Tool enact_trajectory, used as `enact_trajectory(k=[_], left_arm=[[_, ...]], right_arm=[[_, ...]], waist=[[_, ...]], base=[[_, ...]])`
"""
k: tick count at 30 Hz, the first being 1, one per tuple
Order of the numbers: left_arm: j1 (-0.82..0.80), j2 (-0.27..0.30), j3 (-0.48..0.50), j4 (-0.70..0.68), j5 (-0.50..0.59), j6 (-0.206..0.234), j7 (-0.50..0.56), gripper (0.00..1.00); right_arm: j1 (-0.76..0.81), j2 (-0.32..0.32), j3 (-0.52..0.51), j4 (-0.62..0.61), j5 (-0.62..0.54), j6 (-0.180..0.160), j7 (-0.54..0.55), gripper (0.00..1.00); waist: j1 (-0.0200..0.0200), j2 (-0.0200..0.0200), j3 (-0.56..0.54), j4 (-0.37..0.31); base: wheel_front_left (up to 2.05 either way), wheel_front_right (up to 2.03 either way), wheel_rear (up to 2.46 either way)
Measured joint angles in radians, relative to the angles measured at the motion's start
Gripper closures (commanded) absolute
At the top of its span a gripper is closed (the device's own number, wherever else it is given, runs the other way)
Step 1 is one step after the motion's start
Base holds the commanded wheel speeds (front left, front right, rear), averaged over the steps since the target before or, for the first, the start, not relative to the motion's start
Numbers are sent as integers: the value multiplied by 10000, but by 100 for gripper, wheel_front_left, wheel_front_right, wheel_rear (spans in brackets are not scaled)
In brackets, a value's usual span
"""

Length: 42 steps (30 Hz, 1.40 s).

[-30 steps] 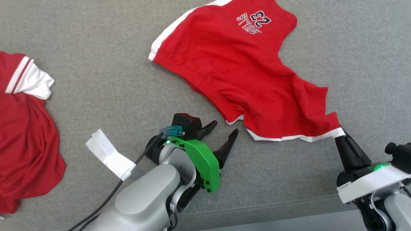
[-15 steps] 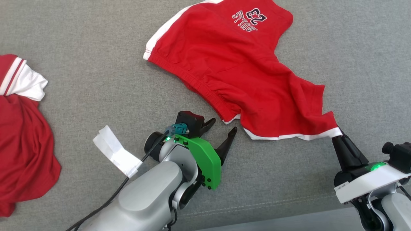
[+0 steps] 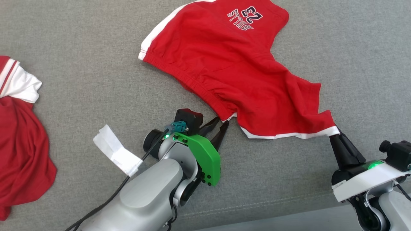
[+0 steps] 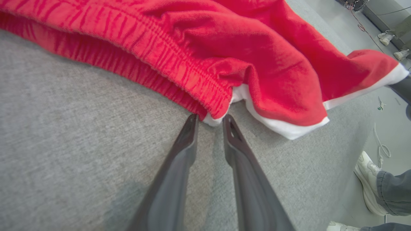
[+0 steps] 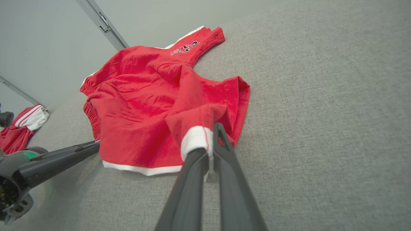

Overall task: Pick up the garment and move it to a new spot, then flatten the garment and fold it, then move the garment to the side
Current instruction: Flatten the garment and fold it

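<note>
Looking down from the head camera, I see a grey fabric worktop (image 3: 80, 64) with a stitched seam along its near edge. Beyond that edge, the left wrist camera shows a pale floor (image 4: 350, 29) with loose cables and a person's white shoe (image 4: 369, 183). The right wrist camera catches a plain grey wall (image 5: 160, 19) behind the worktop.

The red shorts (image 3: 231, 70) lie on the worktop ahead of me, centre to right. The elastic waistband (image 3: 189, 81) runs diagonally from far left to near centre and faces my left. One leg points away from me, its number print reading upside down (23 under a word). The other leg trails to my near right, its white hem (image 3: 282, 136) towards me. The long axis runs from far centre to near right, and the cloth is rumpled in the middle.

My left end effector (image 3: 222, 121) sits at the near waistband corner, its fingers a narrow gap apart with the white corner between the tips. I cannot tell whether it is gripped. My right end effector (image 3: 335, 134) is clamped on the hem's right corner.

A second red jersey (image 3: 22, 144) lies bunched at the far left, well apart. A white tag (image 3: 117, 155) hangs on the left arm's cable.
</note>
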Motion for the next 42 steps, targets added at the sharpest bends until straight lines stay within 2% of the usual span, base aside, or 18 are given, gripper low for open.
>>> enact_trajectory(k=[2, 3, 12, 22, 30, 39, 42], left_arm=[[-2, -13, 2, 40, 0, 2, -50, 80], [-2, -17, 2, 61, 0, 2, -56, 100], [-10, -48, -4, 79, -23, -12, -228, 100], [199, 6, 151, -326, -516, -430, -295, 100], [1274, 809, 447, -1275, -1450, -675, -192, 100], [2235, 2025, 1120, -2861, -2278, -675, -35, 100], [2500, 2378, 1277, -3331, -2571, -652, -19, 100]], right_arm=[[-6, 23, 12, 15, 0, 0, 0, 100], [-11, 31, 17, 27, 0, 0, 0, 100], [-43, 35, 8, 140, 0, 2, -2, 100], [8, -79, -113, 280, -54, 0, -12, 100], [86, -495, -174, 290, -194, 0, -10, 100], [290, -1998, -222, -25, -800, 2, 938, 100], [476, -2121, -263, -351, -606, 2, 1294, 100]], waist=[[0, 0, 1, -22], [0, 0, 0, -33], [0, 0, -11, -63], [0, 0, -335, 202], [0, 0, -691, 529], [0, 0, -1182, 865], [0, 0, -1347, 934]], base=[[0, 0, 0], [0, 0, 0], [0, 0, 0], [0, 0, 0], [0, 0, 0], [0, 0, 0], [0, 0, 0]])
